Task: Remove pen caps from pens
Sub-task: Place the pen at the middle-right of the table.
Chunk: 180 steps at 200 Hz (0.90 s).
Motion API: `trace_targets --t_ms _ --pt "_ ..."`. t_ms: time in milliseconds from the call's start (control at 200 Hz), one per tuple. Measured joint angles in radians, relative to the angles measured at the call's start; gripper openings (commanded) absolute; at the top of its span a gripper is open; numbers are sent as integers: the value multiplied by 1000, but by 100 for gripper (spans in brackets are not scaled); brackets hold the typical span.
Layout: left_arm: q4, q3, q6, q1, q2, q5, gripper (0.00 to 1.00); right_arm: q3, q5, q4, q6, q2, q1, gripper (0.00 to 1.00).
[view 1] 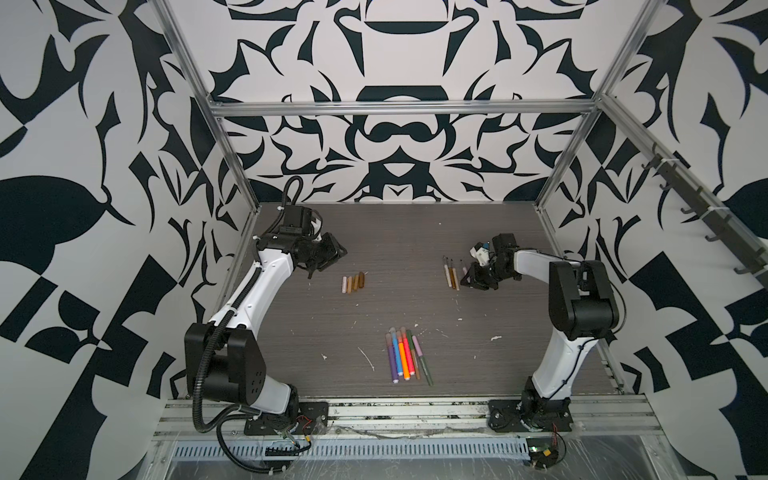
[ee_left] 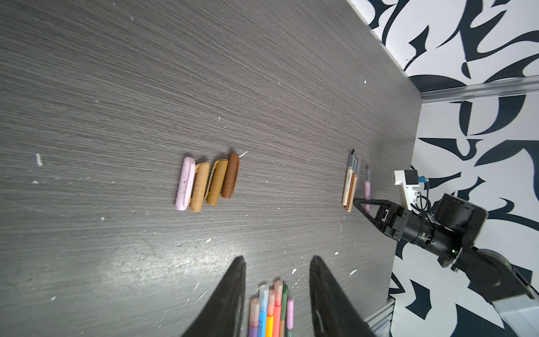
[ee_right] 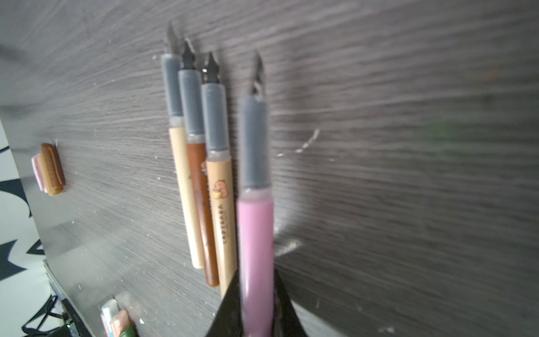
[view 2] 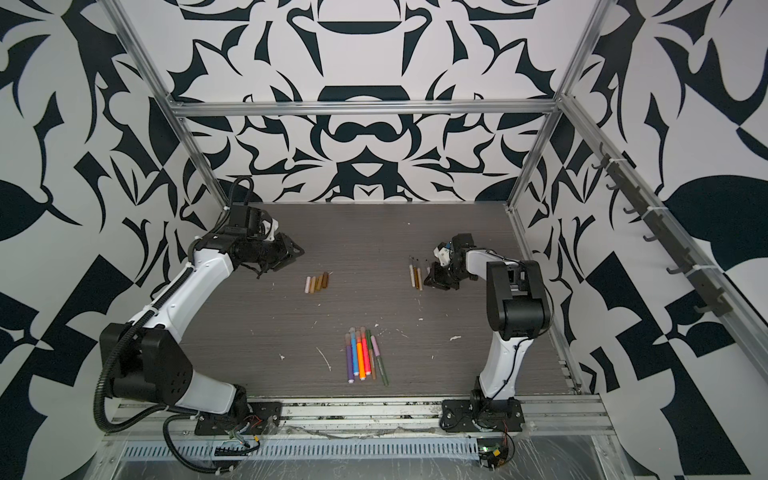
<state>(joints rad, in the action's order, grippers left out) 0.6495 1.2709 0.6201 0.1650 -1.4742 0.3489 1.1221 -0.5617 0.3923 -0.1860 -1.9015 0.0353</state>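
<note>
The right gripper (ee_right: 256, 278) pinches the rear barrel of a pink pen (ee_right: 255, 221), with its black jaws pressed against both sides of the uncapped marker. The pen's grey grip section and dark nib point away from the wrist. The close view is blurred, and whether the pen rests on the table (view 1: 519, 332) cannot be told.

Just beside the pink pen, on the side toward the cap row (view 1: 353, 284), three more uncapped pens (ee_right: 201, 181) lie touching on the dark wood-grain surface. They are tan, brown and tan, with nibs aimed the same way. The cap row itself is four loose caps packed side by side: one pink, two tan and one brown. In both top views it sits well apart to the left of those pens.

Left of the cap row and slightly farther back, the left gripper (ee_left: 277, 259) hangs above the table, jaws spread with nothing between them. Nearer the arm bases than the cap row lies a bundle of capped pens (view 1: 405, 353), including purple, blue, orange, pink-red, olive and pink ones. White flecks (view 1: 368, 359) dot the table near that bundle.
</note>
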Motion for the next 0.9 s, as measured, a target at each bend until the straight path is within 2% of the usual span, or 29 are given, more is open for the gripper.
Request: trace_targets --t_ms 145,620,790,900 --pt "0 -22 0 -3 29 0 40 0 -1 -6 -3 1 0 27" --pt "-10 -67 20 -3 47 0 40 0 34 22 -3 34 0 25" --pt "-17 -67 23 2 46 -6 40 -76 62 40 -15 217 23 24" --pt "-23 -67 31 12 41 -16 40 -166 117 55 -29 413 139 24"
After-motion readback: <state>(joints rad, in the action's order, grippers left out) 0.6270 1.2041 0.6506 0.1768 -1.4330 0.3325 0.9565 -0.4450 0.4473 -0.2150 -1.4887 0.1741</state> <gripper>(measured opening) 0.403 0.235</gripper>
